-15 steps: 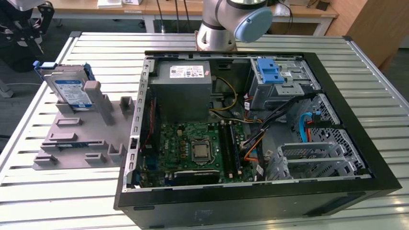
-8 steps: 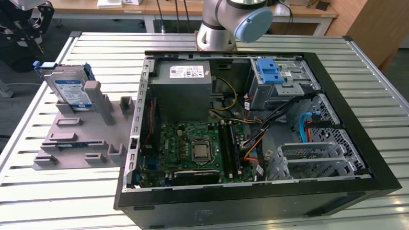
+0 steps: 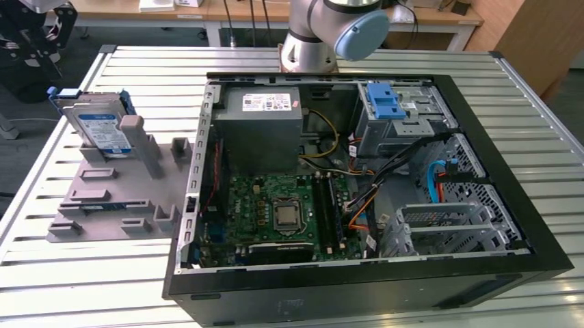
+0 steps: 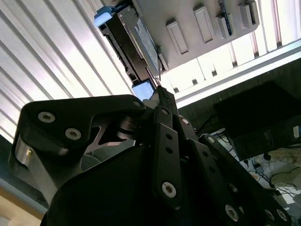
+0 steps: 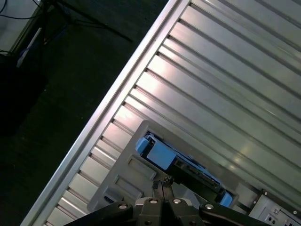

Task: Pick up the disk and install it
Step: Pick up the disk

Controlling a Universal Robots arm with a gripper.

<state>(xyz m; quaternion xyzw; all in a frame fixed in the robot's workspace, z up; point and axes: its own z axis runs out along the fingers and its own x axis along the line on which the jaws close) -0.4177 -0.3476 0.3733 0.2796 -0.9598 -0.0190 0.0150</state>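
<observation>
The disk, a silver drive with a white-and-blue label in a blue caddy, stands on edge in the grey holder at the exterior view's left. My black gripper hangs above it and a little further left, apart from it. In the first wrist view the fingertips are pressed together with nothing between them, just short of the disk's blue caddy end. The second wrist view shows the disk beyond my gripper.
The open computer case lies on the slatted metal table, with a grey power supply, a motherboard and a blue latch bracket on the drive bay. The arm's base stands behind the case.
</observation>
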